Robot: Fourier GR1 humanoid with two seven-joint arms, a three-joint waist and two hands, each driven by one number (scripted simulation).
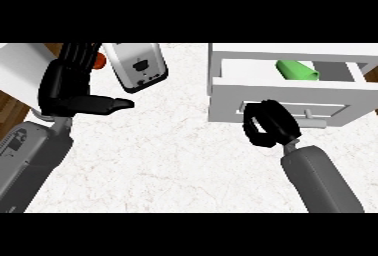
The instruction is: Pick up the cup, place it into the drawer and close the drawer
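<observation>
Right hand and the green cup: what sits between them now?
In the head view, only the drawer's white front panel separates the right hand from the green cup lying inside.

No readable text or labels anywhere

Matt white drawer (288, 95), marble-veined counter (162, 155) (wood floor (11, 107) beside), glossy green cup (297, 70).

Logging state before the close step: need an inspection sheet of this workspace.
Surface: white marbled counter.
Job's things: green cup lies inside the open white drawer.
Clutter: silver toaster at top left; an orange object shows beside it, mostly hidden.
Hands: right hand curled at the drawer front, holding nothing; left hand at left, fingers up, resting.
Cables: nothing seen.
Surroundings: wood floor at the left edge.
</observation>
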